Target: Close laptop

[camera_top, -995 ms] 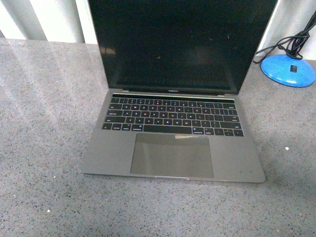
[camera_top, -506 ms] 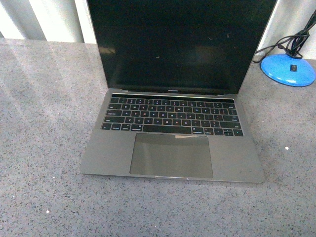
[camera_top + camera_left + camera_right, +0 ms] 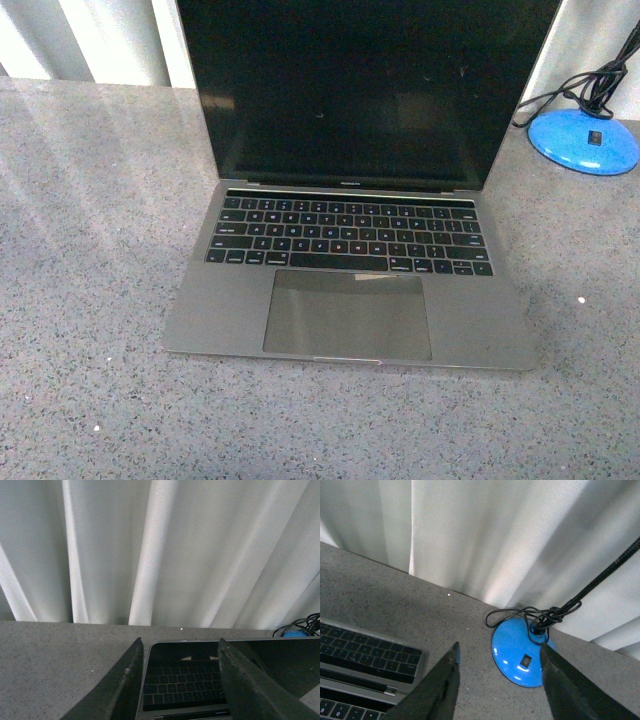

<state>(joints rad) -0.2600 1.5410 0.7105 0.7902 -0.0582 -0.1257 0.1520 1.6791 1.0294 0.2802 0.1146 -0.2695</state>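
Note:
The grey laptop [image 3: 350, 310] stands open in the middle of the speckled grey table [image 3: 90, 300], with its black screen [image 3: 360, 90] upright and dark. Neither gripper shows in the front view. In the left wrist view my left gripper [image 3: 180, 642] is open and empty, and its two dark fingers frame the screen's top edge; the laptop's screen [image 3: 182, 680] mirrors the keyboard. In the right wrist view my right gripper [image 3: 499, 647] is open and empty above the table, beside the laptop's keyboard corner [image 3: 365, 660].
A blue round lamp base [image 3: 583, 140] with a black cable [image 3: 590, 85] sits on the table at the laptop's right; it also shows in the right wrist view [image 3: 520, 655]. A white curtain [image 3: 100, 40] hangs behind the table.

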